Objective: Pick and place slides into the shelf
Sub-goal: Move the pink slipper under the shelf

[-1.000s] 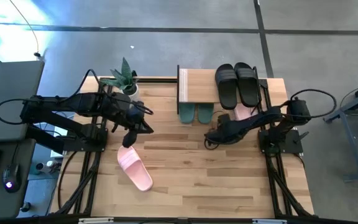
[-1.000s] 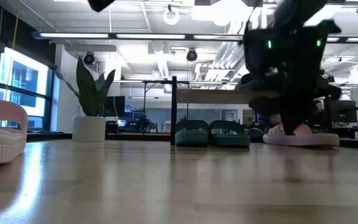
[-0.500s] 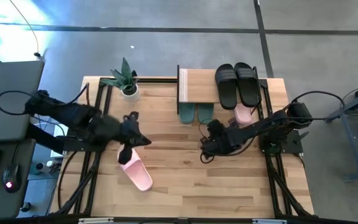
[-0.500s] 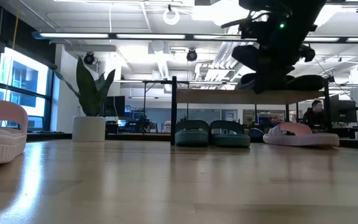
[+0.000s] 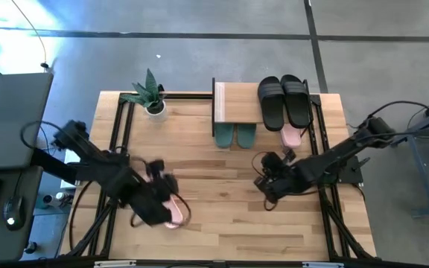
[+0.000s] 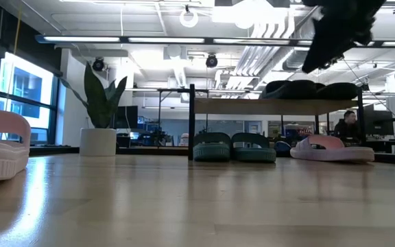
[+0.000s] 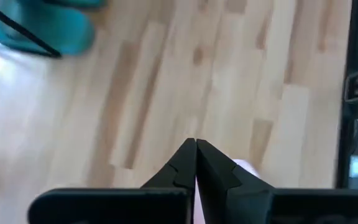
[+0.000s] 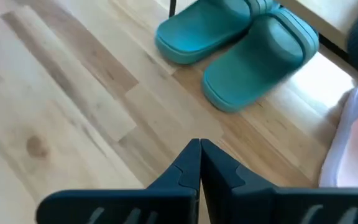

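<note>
We count six slides in all, and both of our grippers hold nothing. Two black slides [image 5: 284, 100] lie side by side on the top board of the shelf [image 5: 237, 104], toward its right end. Two teal slides [image 5: 234, 135] sit together under the shelf, heels pointing out onto the table [image 5: 222, 201]. Of the two pink ones, one pink slide [image 5: 291, 135] rests on the table just beside the teal pair, under the shelf's right end; the other pink slide [image 5: 171, 212] lies well apart, out on the table's left half, mostly hidden beneath our left arm.

Our left gripper [image 5: 162, 195] hangs directly over that far pink slide; in its wrist view the fingers [image 7: 185, 163] are pressed together with no gap, and a sliver of pink shows just beside them. We cannot tell whether they touch the slide.

Our right gripper [image 5: 268, 173] hovers above bare wood in front of the shelf, near the teal pair, its fingers [image 8: 190, 165] likewise closed tight on nothing.

One potted plant [image 5: 150, 94] stands at the table's back left corner.
</note>
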Action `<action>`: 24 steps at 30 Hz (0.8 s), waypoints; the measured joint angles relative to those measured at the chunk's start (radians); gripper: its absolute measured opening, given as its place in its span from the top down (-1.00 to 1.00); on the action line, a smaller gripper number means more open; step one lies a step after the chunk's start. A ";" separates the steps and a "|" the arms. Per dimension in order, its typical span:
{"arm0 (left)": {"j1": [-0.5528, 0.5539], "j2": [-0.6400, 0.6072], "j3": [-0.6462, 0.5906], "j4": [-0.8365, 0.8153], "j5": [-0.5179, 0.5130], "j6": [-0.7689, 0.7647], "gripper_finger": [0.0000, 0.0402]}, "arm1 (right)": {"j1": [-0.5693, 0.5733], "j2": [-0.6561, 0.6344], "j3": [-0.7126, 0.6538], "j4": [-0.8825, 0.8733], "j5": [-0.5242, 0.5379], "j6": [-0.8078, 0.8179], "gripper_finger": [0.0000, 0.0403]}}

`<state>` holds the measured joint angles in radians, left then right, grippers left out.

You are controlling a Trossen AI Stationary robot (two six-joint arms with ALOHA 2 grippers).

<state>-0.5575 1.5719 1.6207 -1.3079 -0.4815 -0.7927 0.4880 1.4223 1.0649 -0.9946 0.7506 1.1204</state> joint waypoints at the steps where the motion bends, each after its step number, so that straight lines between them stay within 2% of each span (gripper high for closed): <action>1: -0.004 0.040 0.027 -0.023 0.015 -0.027 1.00 | 0.012 -0.021 -0.011 0.000 0.001 -0.004 1.00; 5: -0.023 0.202 0.139 -0.115 0.052 -0.176 1.00 | 0.069 -0.093 -0.056 0.000 -0.003 0.004 1.00; 8: -0.040 0.317 0.228 -0.258 0.055 -0.365 1.00 | 0.116 -0.131 -0.088 0.015 -0.006 0.004 1.00; 12: -0.041 0.400 0.264 -0.230 0.092 -0.530 1.00 | 0.157 -0.147 -0.100 0.027 -0.013 -0.003 1.00; 14: -0.039 0.432 0.282 -0.237 0.146 -0.600 1.00 | 0.165 -0.148 -0.099 0.039 -0.015 -0.015 1.00; 20: -0.039 0.489 0.271 -0.265 0.387 -0.681 1.00 | 0.176 -0.147 -0.099 0.043 0.001 -0.030 1.00; 24: -0.039 0.508 0.258 -0.249 0.430 -0.675 1.00 | 0.176 -0.147 -0.099 0.043 0.001 -0.030 1.00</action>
<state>-0.5968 2.0796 1.8790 -1.5572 -0.0510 -1.4681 0.6643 1.2755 0.9657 -0.9520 0.7519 1.0908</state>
